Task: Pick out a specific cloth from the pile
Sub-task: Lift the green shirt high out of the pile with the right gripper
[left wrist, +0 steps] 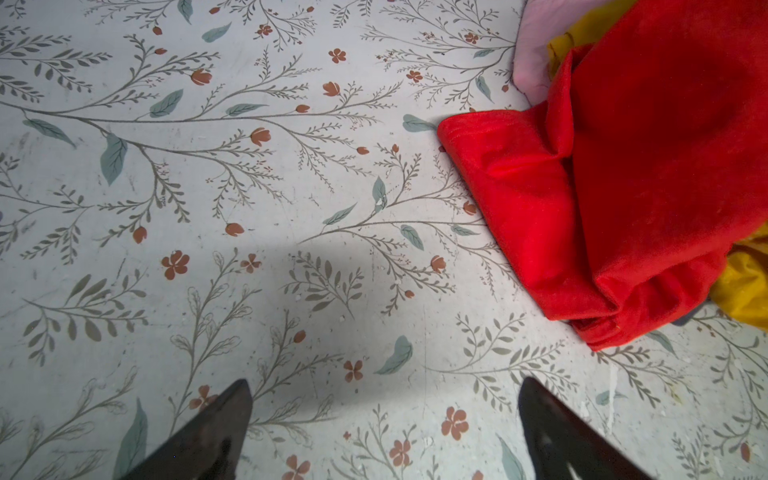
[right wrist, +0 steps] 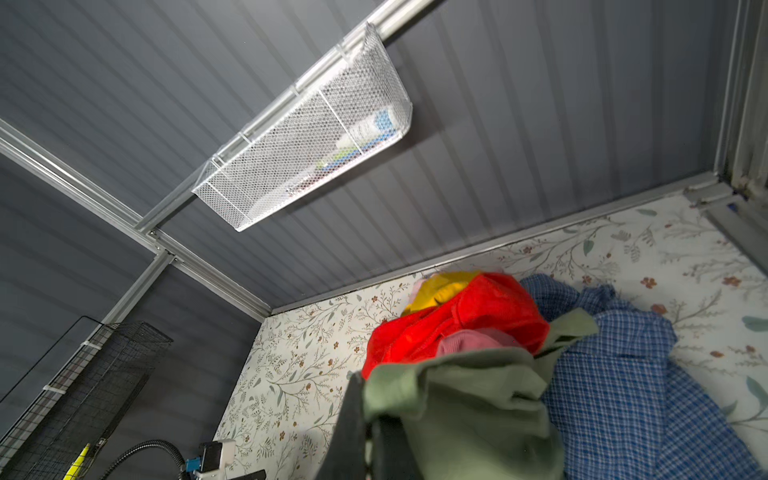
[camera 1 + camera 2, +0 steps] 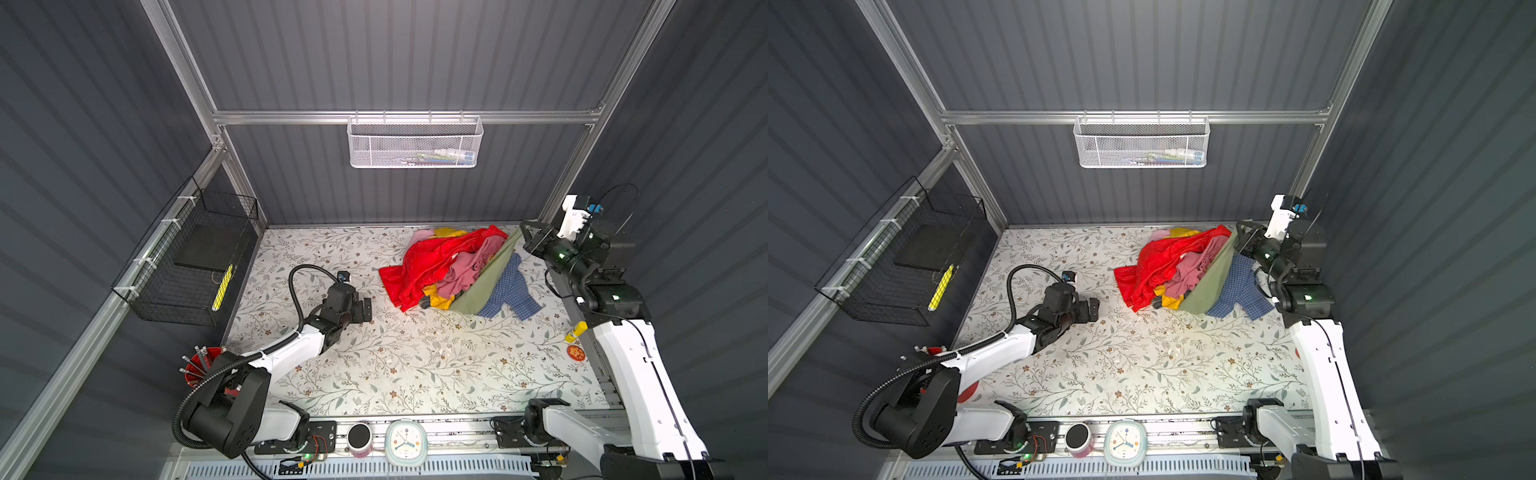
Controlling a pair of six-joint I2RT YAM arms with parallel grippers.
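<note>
The cloth (image 3: 488,278) (image 3: 1210,282) (image 2: 469,399) is olive green and stretches up from the right side of the pile to my right gripper (image 3: 524,232) (image 3: 1239,237) (image 2: 368,411), which is shut on its top edge near the back right corner. The pile (image 3: 419,266) (image 3: 1150,266) holds a bright red cloth (image 1: 623,187) (image 2: 457,324), a dusty-pink cloth (image 3: 465,270), a yellow one (image 3: 440,301) and a blue checked one (image 3: 509,291) (image 2: 623,374). My left gripper (image 3: 365,309) (image 3: 1094,309) (image 1: 384,382) hangs open and empty over bare table, left of the pile.
A black wire basket (image 3: 187,266) hangs on the left wall and a white mesh basket (image 3: 413,143) on the back rail. A red cup of pencils (image 3: 199,365) stands front left. A glue stick (image 3: 577,331) and an orange disc (image 3: 576,352) lie at the right edge. A clock (image 3: 406,442) and jar (image 3: 359,436) sit in front.
</note>
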